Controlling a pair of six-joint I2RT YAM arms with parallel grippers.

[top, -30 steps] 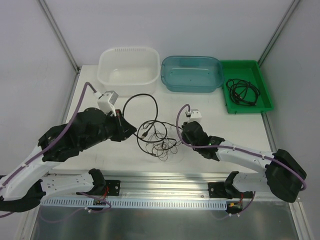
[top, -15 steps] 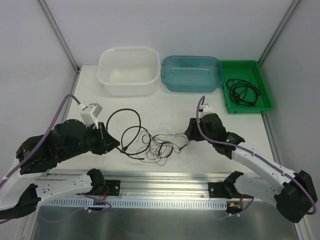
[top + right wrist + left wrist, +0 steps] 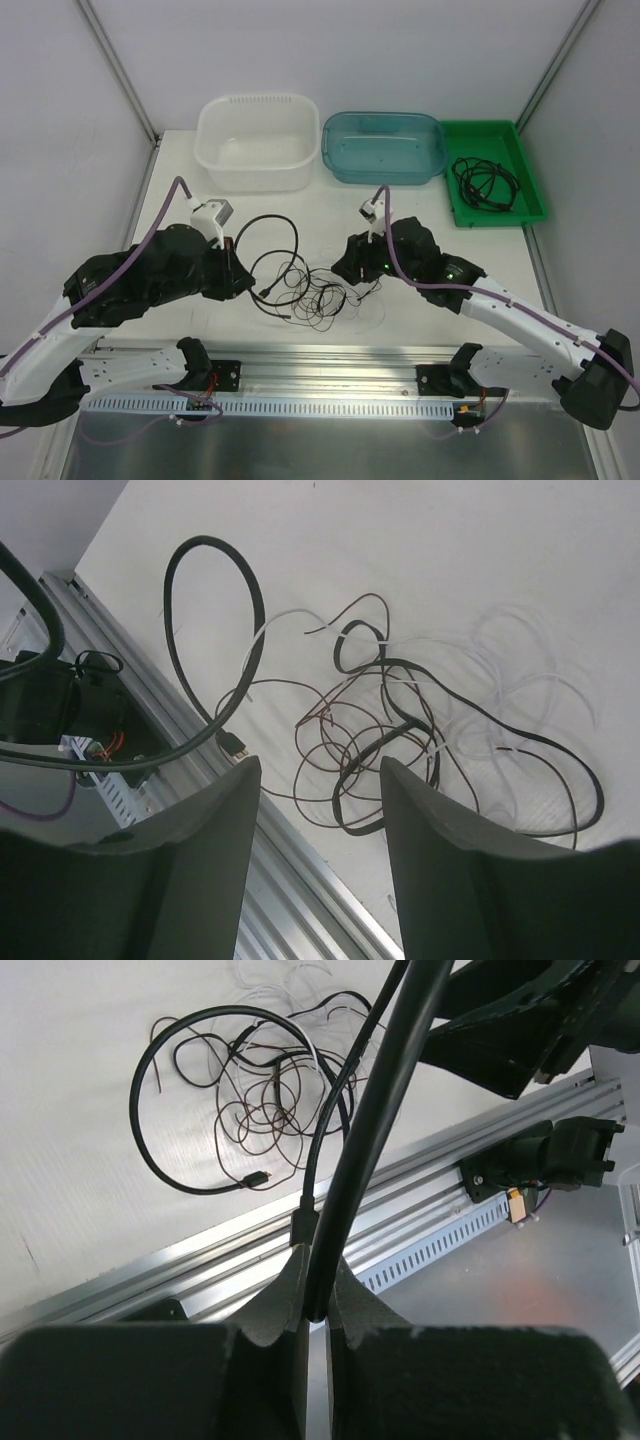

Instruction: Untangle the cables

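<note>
A tangle of thin dark and brown cables (image 3: 322,292) lies on the white table between my arms, with a thin white cable (image 3: 520,685) looping through it. My left gripper (image 3: 238,278) sits at the tangle's left and is shut on the thick black cable (image 3: 272,219), which arcs up from it. In the left wrist view the black cable (image 3: 385,1100) runs out from between the closed fingers (image 3: 285,1295), and its small plug (image 3: 258,1175) lies on the table. My right gripper (image 3: 350,270) is open and empty, well above the tangle's right side (image 3: 390,725).
A white tub (image 3: 258,140), a teal tub (image 3: 385,148) and a green tray (image 3: 500,140) holding a coiled black cable (image 3: 485,182) line the far edge. An aluminium rail (image 3: 330,360) runs along the near table edge.
My left gripper pulled the black cable left and toward the near edge, then came back a little to the right. My right gripper swung right, then back left over the tangle. The tangle spread slightly.
</note>
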